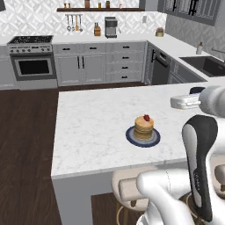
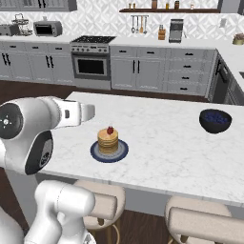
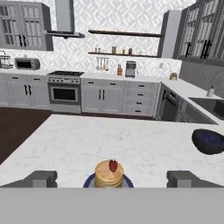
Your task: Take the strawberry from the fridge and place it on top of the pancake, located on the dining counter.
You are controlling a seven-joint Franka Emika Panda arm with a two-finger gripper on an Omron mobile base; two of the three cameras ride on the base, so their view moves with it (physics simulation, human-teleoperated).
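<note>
Strawberry (image 2: 110, 130) sits on top of the pancake (image 2: 108, 139) stack, small and red, at the centre of the top cake; the task's placing looks done from how things lie. The hand (image 3: 112, 178) hangs just short of the stack on the near side and above it, released, its two finger tips (image 3: 41, 178) spread wide with nothing between them. Under the stack lies the dark blue-grey plate (image 2: 95, 152), resting on the white marble tabletop (image 2: 162, 143) toward its near edge.

Judging the risk from here: the berry is conical and only rests on a soft, slightly domed surface, so a brush from the hand or wrist as the arm pulls away could roll it off onto the plate or the marble. A low or forward sweep would be the cause; a lift straight up and back seems safest. A jolt from the base driving off could also shake the tabletop if it bumps the stools (image 2: 100, 202) tucked below.

Further out on the marble stands a dark bowl (image 2: 215, 120), well apart from the plate. Beyond, the stove (image 2: 91, 59) lines the far wall.
</note>
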